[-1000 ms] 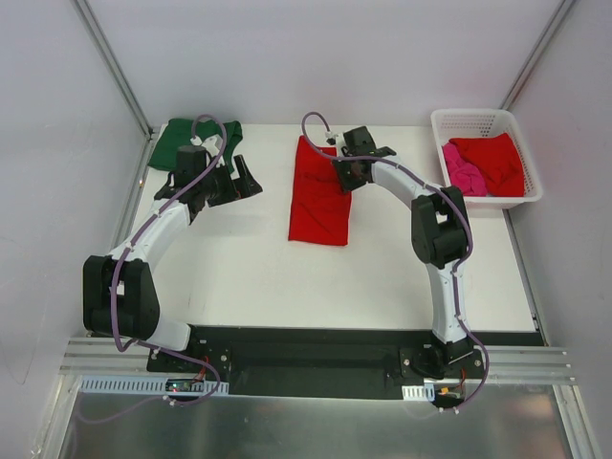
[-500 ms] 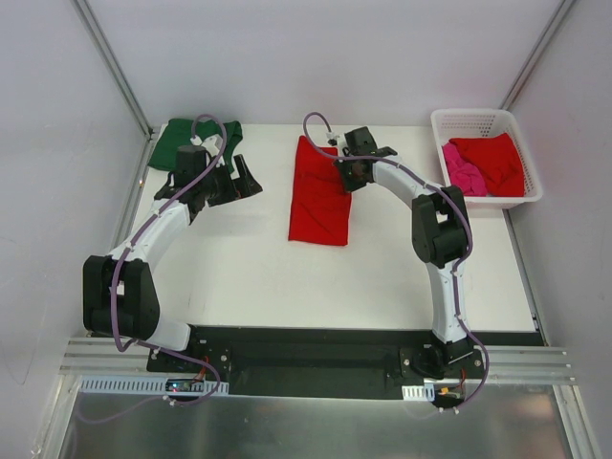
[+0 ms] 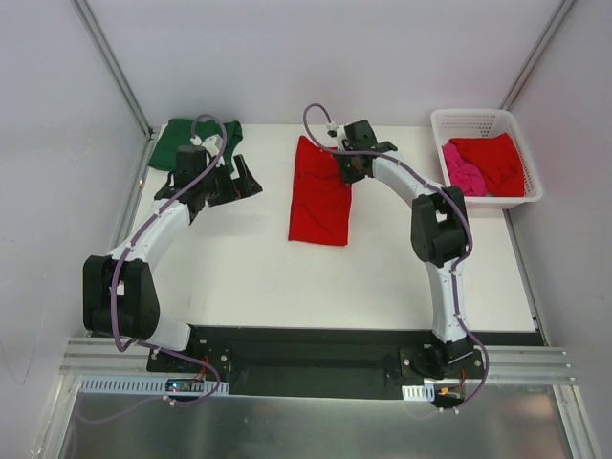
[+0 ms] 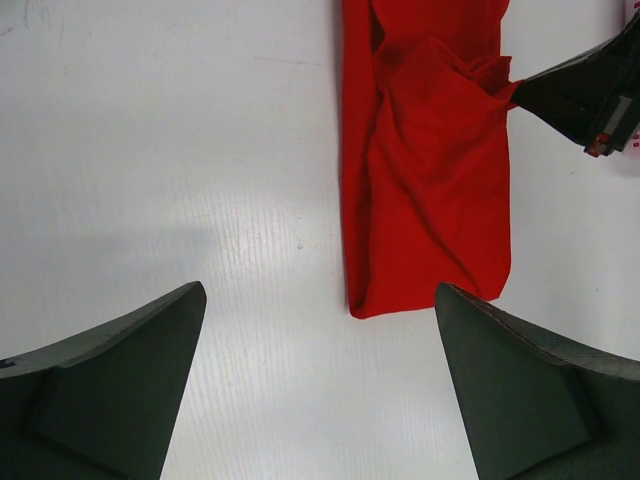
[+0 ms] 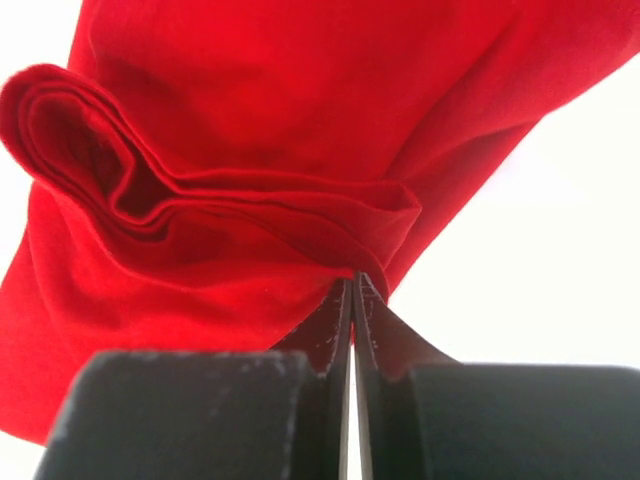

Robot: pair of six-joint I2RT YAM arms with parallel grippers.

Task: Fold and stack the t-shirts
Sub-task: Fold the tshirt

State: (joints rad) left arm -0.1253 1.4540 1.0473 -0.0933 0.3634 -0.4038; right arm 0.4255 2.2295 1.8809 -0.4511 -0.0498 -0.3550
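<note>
Broadly, the white table [image 3: 249, 258] lies bare across its near half and between the two arms, while its back edge is crowded. The green t-shirt [image 3: 186, 142] lies folded flat in the far left corner. The white lattice basket [image 3: 478, 117] stands at the far right corner, holding a second red t-shirt [image 3: 495, 161] and a pink t-shirt [image 3: 461, 174]. The red t-shirt [image 3: 320, 196] lies mid-table toward the back as a long, narrow folded strip, its near end flat and square, its far part rumpled. The right gripper [image 5: 350, 285] has its jaws pressed together on the strip's right edge, the cloth drawn up into a layered, rolled fold. The left gripper [image 4: 320, 290] hangs with jaws spread wide over bare table left of the strip, holding nothing.
</note>
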